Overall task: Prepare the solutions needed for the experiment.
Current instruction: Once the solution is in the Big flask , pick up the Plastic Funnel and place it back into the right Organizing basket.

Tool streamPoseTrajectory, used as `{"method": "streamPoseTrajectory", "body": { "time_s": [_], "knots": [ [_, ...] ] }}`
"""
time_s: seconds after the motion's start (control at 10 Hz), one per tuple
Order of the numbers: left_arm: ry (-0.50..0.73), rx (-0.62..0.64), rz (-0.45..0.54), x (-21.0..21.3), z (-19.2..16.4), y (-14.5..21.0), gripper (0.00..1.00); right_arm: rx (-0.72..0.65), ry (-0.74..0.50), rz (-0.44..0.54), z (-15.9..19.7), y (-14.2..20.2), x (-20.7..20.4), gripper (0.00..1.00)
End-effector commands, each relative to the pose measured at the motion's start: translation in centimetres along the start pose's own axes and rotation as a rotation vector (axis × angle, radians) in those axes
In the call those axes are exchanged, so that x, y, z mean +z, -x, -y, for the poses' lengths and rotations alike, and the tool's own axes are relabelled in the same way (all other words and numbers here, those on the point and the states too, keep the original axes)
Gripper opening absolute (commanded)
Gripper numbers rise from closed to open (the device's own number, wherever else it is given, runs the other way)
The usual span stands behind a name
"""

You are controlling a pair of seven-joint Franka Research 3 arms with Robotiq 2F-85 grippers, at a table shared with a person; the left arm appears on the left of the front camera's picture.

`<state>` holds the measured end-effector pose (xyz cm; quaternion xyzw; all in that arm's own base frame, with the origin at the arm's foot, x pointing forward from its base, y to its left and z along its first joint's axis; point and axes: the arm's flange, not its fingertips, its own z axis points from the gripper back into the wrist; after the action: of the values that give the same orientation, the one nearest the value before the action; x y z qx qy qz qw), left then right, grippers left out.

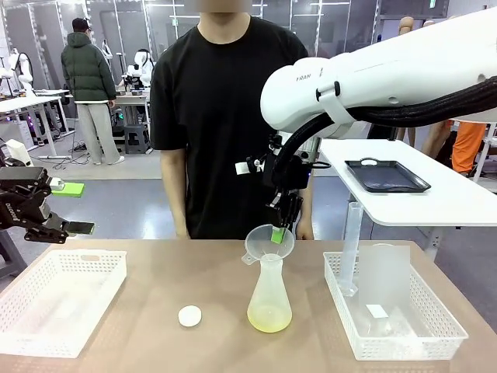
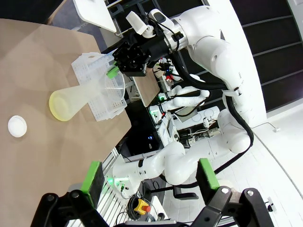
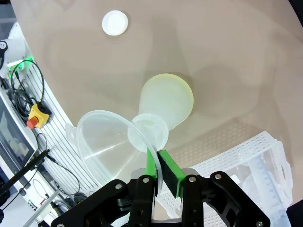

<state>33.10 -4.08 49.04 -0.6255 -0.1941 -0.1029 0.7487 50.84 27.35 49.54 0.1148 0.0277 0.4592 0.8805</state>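
Right tool [image 3: 158, 168] pinches funnel [image 3: 104, 142] rim; flask [image 3: 168, 101] holding solutions [image 1: 269, 317] directly below tool, long axis upright; left tool [image 1: 74, 208] wide, empty, well apart.

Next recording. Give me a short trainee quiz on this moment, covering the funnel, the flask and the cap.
1. True or false: the right claw is shut on the rim of the funnel.
2. Fill in: the solution in the flask is pale ____.
3. The white cap lies: A in the funnel, B on the table, C atop the flask.
Key: 1 true; 2 yellow-green; 3 B.
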Motion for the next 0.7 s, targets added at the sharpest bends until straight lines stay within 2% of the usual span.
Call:
{"method": "streamPoseTrajectory", "body": {
  "time_s": [0.0, 0.6],
  "knots": [
    [0.028, -0.012, 0.012, -0.2, 0.2, -0.2, 1.0, 0.004, -0.035, 0.004, -0.6, 0.5, 0.9, 0.0],
    [0.028, -0.012, 0.012, -0.2, 0.2, -0.2, 1.0, 0.022, -0.042, 0.023, -2.3, 0.9, 3.4, 0.0]
  ]
}}
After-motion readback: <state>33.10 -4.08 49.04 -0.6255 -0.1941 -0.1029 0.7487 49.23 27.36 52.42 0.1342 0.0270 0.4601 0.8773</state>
